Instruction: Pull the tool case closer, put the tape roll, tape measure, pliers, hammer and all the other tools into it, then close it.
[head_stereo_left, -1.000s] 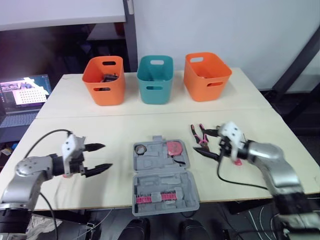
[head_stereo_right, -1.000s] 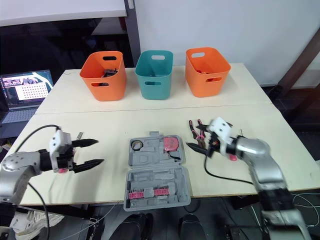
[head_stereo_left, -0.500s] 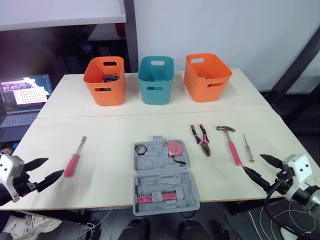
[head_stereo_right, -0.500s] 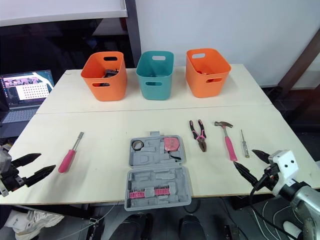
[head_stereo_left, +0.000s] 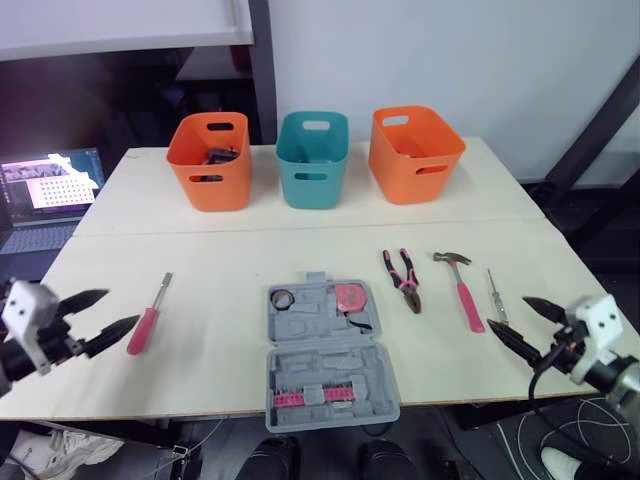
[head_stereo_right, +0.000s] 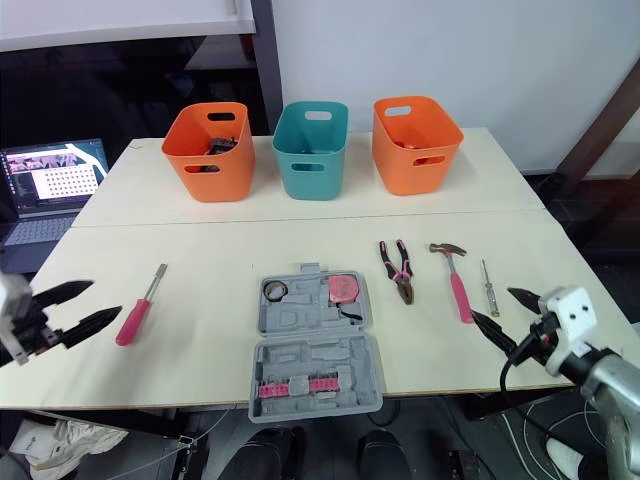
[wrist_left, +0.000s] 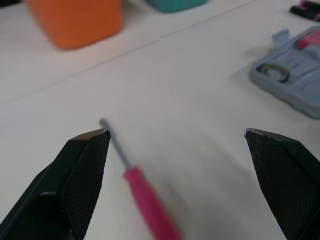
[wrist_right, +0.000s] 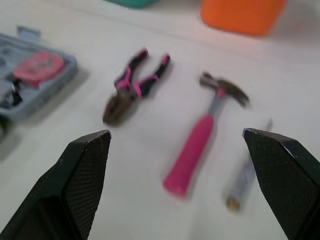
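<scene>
Both tools have shifted in the last half second. The left tool has crept in from the lower left corner toward the middle of the frame, and the right tool has edged up from the lower right. Each has its two black fingers spread wide and grips nothing.

Everything rests on the pale wooden surface. Across the upper middle stand an orange plastic tub, a teal plastic tub and a second orange plastic tub, well behind the work and apparently out of the way.

The grey plastic tool case lies open and flat at the lower middle, close to the front edge. That likely puts it within reach of both arms, so the pulling-in step looks done.

Right of the case, in the right half of the frame, lie the pink-handled hammer, the pink-and-black pliers and a slim grey screwdriver, side by side and apart from one another. The right wrist view has the hammer framed between that tool's fingers, which suggests it is the next pick.

A pink-handled screwdriver lies alone at the middle left, just beyond the left tool's fingertips. In the left wrist view it sits between the parted fingers, a spread wide enough to straddle the handle.

The pink tape measure and the dark tape roll already sit in recesses of the case's upper half.
</scene>
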